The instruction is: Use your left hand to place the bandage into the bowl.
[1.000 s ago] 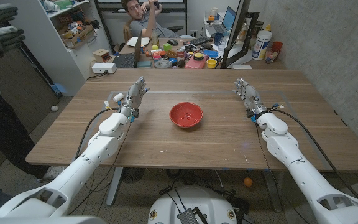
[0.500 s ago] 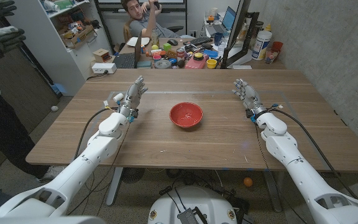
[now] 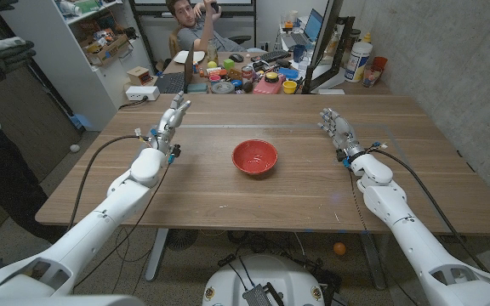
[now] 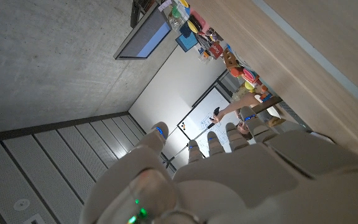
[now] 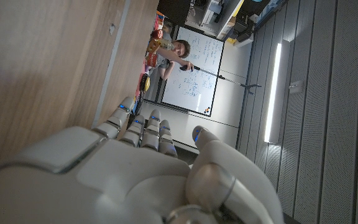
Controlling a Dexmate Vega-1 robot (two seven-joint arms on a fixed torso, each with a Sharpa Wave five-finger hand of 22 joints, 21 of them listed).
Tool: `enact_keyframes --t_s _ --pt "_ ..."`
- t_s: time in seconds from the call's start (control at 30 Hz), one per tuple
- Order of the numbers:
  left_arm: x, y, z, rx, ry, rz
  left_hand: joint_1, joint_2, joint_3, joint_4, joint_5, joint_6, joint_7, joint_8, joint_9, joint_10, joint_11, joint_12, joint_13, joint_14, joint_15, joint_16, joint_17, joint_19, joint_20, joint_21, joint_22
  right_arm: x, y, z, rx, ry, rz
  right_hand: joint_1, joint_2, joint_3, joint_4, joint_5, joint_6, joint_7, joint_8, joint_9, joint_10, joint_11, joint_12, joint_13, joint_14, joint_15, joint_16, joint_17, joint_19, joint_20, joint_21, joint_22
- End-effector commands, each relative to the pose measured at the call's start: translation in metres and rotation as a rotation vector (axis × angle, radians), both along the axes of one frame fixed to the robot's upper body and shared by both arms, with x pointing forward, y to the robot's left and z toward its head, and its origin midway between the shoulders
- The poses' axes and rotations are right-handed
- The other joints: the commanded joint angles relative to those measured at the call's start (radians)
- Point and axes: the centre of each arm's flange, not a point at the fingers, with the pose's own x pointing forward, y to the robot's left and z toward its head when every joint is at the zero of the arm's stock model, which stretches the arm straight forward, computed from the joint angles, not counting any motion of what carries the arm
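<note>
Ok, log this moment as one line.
left hand: open, raised, holds nothing | right hand: open | red bowl: empty, table centre | bandage: not seen

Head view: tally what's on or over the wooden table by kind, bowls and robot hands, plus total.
Red bowl: 1
Robot hands: 2 (left robot hand, right robot hand)
Total: 3
</note>
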Motion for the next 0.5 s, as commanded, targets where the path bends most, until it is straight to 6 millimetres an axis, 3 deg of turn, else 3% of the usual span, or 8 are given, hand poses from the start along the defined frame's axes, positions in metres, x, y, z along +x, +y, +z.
enact_keyframes --t_s 0.03,0.5 --pt "-0.021 0.037 0.032 0.186 -0.105 0.232 0.009 0.004 -0.002 -0.006 -0.007 0.004 -0.010 -0.001 0.004 0.018 -0.004 0.007 0.004 0.031 -0.011 0.011 0.010 0.013 -0.009 0.007 0.004 0.002 0.008 -0.005 -0.023 0.014 0.025 0.007 0.032 0.006 0.000 0.003 0.008 0.002 0.005 0.003 0.008 0.002 0.006 0.002 0.010 -0.014 0.007 0.002 0.005 -0.051 0.000 0.006" --pt "-0.054 0.074 0.081 0.391 -0.130 0.465 0.023 -0.006 -0.005 -0.023 -0.008 -0.014 -0.011 -0.011 0.005 0.002 0.001 -0.005 0.007 -0.007 -0.018 -0.011 0.014 -0.013 -0.011 -0.006 0.005 0.002 0.016 -0.005 -0.043 0.007 0.050 0.006 0.031 0.008 0.000 0.002 0.008 0.002 0.005 0.003 0.009 0.002 0.006 0.002 0.010 -0.011 0.007 0.002 0.006 -0.050 0.000 0.006"
